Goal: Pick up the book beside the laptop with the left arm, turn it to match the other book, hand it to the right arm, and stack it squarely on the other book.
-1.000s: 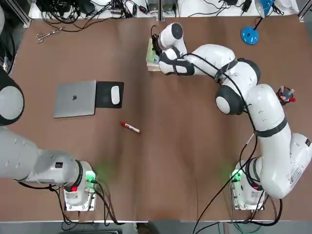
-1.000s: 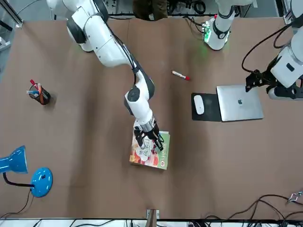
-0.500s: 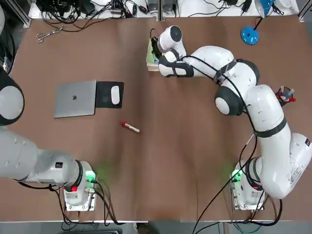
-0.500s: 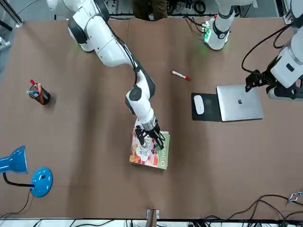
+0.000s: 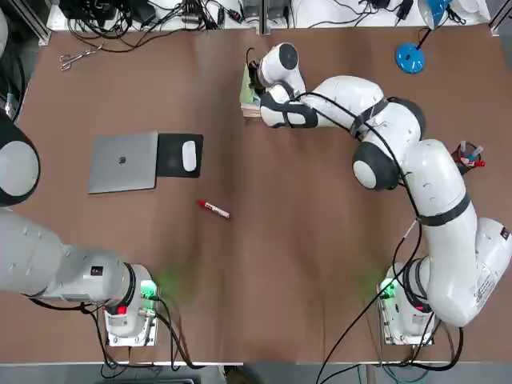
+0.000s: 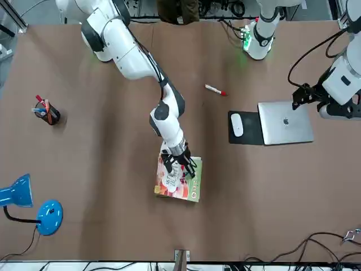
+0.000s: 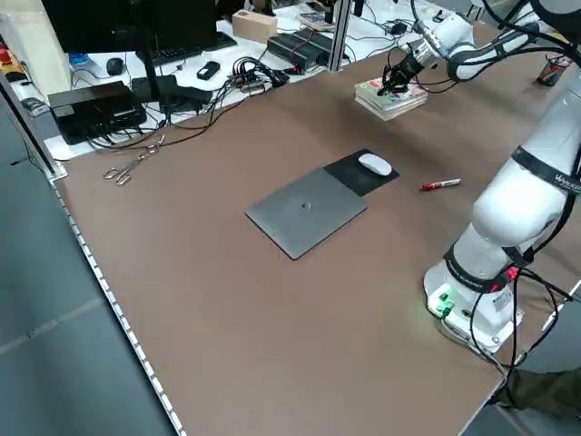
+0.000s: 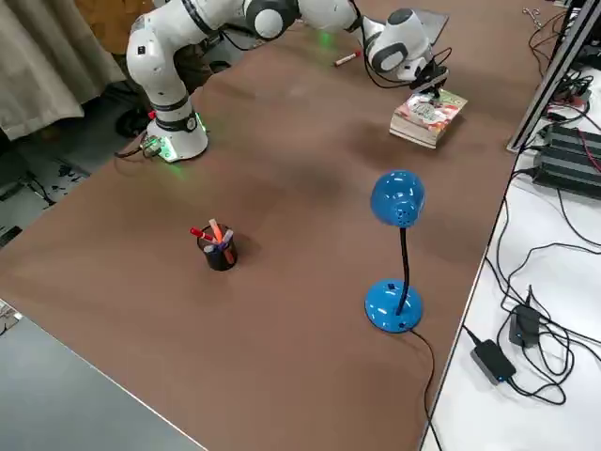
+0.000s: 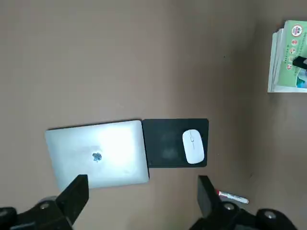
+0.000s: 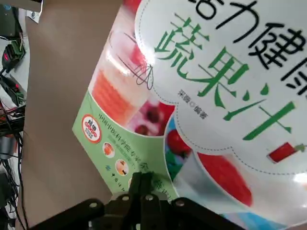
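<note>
Nearest the bases, the left arm hangs parked above the laptop (image 5: 122, 162), and the left gripper (image 9: 142, 194) has its two fingers spread wide with nothing between them. The lid is closed, and a black mouse pad (image 5: 168, 156) carrying a white mouse (image 5: 190, 155) lies against its side. A red marker (image 5: 214, 209) lies loose on the table (image 5: 240, 280) just beyond them, clear of the work. No book is left beside the laptop. The book (image 6: 179, 182) with the colourful cover lies flat at the far middle of the table, on top of the other book (image 8: 411, 130), which shows only as a paler edge under it. The right arm reaches out long and low to that stack. The right gripper (image 10: 141, 178) is pinched fully shut and holds nothing, and its joined tips appear to rest on the cover near the green strip. The job looks nearly finished, with only the squaring of the stack left. To do that well, the closed tips should push lightly and low against the cover or its edge, in short strokes toward the lower book's edges, so the top book slides without dragging the one beneath. In the side views the edges look close to flush, though a small offset cannot be ruled out. The lift away should be straight up, so the thin cover does not catch and skew.
</note>
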Robot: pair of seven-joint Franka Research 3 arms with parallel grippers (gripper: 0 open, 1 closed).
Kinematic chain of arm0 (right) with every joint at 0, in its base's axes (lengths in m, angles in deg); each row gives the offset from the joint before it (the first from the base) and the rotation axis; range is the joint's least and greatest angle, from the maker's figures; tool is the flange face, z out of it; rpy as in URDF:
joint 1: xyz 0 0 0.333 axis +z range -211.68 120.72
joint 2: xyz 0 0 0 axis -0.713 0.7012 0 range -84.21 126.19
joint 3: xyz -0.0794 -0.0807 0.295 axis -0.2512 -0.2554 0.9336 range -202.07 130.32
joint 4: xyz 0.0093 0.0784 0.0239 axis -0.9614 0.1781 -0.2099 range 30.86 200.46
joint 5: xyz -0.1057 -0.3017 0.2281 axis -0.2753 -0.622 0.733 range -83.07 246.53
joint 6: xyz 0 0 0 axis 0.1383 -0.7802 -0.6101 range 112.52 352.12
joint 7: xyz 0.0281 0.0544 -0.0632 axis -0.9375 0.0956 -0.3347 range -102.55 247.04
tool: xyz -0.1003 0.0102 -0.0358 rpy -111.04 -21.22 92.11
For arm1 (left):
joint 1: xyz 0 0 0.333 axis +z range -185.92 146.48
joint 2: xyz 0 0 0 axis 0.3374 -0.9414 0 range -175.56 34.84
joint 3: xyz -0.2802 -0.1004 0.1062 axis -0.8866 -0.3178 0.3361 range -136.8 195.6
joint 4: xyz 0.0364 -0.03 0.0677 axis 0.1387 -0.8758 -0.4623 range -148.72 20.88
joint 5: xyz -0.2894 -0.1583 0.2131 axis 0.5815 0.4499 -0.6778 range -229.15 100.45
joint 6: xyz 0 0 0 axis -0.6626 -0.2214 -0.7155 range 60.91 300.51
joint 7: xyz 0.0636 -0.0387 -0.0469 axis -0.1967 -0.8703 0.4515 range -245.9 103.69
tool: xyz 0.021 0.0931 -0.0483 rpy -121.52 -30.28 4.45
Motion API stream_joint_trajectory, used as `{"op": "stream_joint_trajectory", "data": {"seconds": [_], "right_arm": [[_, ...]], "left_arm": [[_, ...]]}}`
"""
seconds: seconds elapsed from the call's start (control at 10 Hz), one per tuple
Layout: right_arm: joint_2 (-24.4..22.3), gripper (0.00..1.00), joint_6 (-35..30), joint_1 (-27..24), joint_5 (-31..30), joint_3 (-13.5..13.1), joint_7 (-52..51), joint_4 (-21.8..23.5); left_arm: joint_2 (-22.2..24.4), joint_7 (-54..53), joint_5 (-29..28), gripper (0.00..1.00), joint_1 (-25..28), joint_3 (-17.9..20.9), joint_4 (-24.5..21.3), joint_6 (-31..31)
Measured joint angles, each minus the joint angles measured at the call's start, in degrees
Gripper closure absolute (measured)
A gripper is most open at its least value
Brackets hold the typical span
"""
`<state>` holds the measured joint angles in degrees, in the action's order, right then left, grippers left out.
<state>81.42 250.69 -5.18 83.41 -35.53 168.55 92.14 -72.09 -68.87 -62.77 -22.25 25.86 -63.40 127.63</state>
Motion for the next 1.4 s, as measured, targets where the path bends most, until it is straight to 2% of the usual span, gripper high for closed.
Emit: {"op": "stream_joint_trajectory", "data": {"seconds": [1.4], "right_arm": [[-1.8, 1.0, 0.5, 0.5, -0.5, -0.1, 0.0, 3.2]], "left_arm": [[0.0, 0.0, 0.0, 0.0, 0.0, 0.0, 0.0, 0.0]]}}
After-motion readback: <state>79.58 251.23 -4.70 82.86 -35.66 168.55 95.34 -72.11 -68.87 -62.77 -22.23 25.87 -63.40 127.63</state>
